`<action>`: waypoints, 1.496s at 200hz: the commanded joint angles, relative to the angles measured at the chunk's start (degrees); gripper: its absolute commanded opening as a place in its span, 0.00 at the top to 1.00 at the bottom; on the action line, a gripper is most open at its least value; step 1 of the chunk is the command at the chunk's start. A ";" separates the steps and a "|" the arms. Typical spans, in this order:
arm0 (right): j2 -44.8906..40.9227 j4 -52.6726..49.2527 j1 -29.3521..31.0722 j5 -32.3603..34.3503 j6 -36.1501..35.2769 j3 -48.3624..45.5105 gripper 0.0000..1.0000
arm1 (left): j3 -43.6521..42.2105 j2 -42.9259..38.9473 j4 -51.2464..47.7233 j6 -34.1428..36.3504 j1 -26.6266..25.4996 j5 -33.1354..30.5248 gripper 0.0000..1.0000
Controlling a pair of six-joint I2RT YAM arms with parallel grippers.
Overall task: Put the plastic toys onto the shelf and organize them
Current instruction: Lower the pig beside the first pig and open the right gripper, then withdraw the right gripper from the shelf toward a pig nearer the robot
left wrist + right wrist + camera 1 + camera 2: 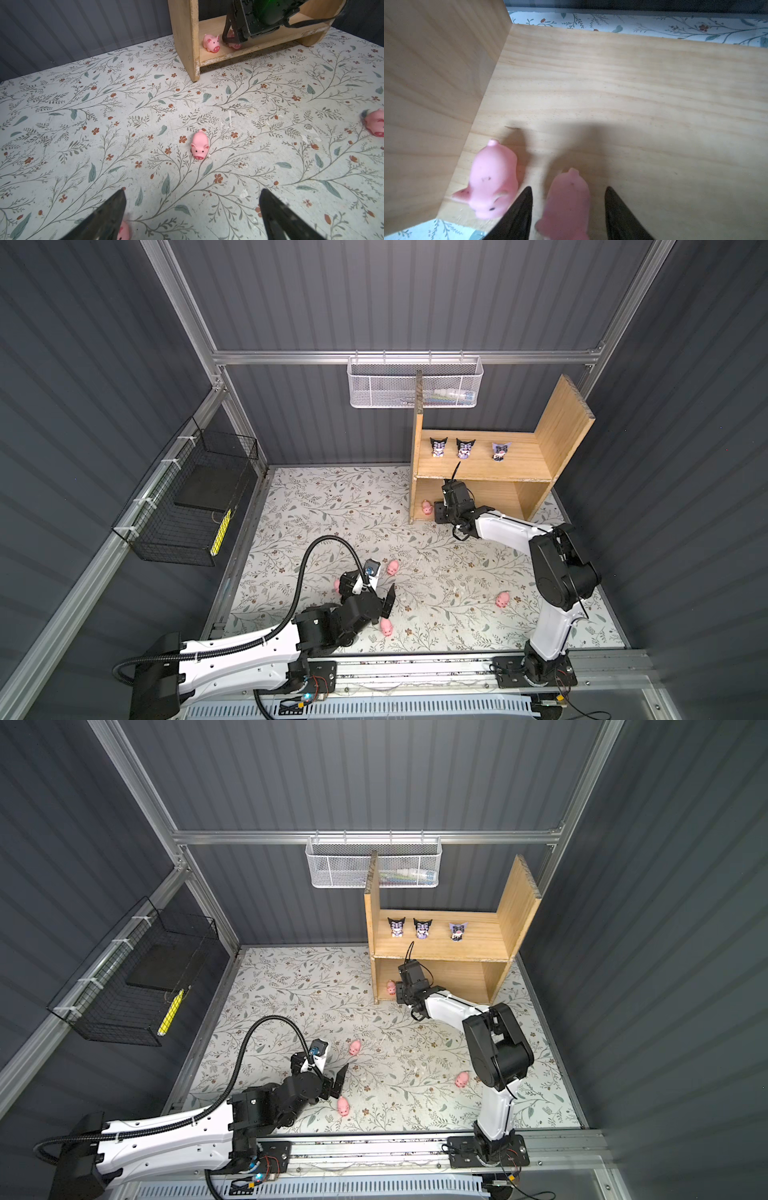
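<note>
Right arm: the right gripper [568, 187] is low inside the bottom level of the shelf [565, 427], close to one side board.
Its opening: a little open, not wide.
What it holds: nothing that I can see.
Pig in the gripper: a blurry pig [566, 205] sits on the wood between the two fingers [519, 214]. There is a thin gap on each side of it.
Pig next to it: a corner pig [492, 182] stands just beside the blurry pig, right by the side board. It is outside the gripper. I cannot tell if the near finger touches it.
Left arm: the left gripper [192, 190] hangs low over the tabletop [62, 124], well apart from the shelf.
Its opening: very wide, with nothing in it.
Pig ahead: a front pig [199, 145] stands on the tabletop out in front of the open fingers. Its face looks back at the wrist camera.
Pig by the finger: a hidden pig [124, 230] peeks out from behind one finger. Most of it is covered.
Other pigs: a far pig [503, 599] lies on the tabletop near the right arm, and a near pig [386, 627] lies just beside the left arm's wrist.
Top level: three hooded figurines [465, 448] stand in a row. Two have black hoods and one has a lavender hood.
</note>
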 commanded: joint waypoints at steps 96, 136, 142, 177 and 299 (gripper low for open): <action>-13.92 -1.19 0.02 -0.74 5.50 -11.73 0.41 | 1.21 -0.76 -3.58 -3.27 -0.17 2.70 0.00; -20.79 -2.30 0.64 -0.16 7.43 -18.06 0.39 | 2.76 -0.78 -5.35 -3.99 -0.17 3.86 0.00; -22.02 -2.43 0.84 -0.16 7.78 -19.05 0.39 | 2.84 -0.76 -5.63 -4.24 -0.17 3.95 0.00; -29.94 -4.60 2.23 0.95 9.57 -24.69 0.35 | 2.63 -1.03 -5.58 -6.65 -0.17 7.65 0.00; -55.56 -25.70 10.25 15.15 23.05 -36.43 0.10 | 3.41 1.22 -4.40 -11.81 -0.21 12.01 0.00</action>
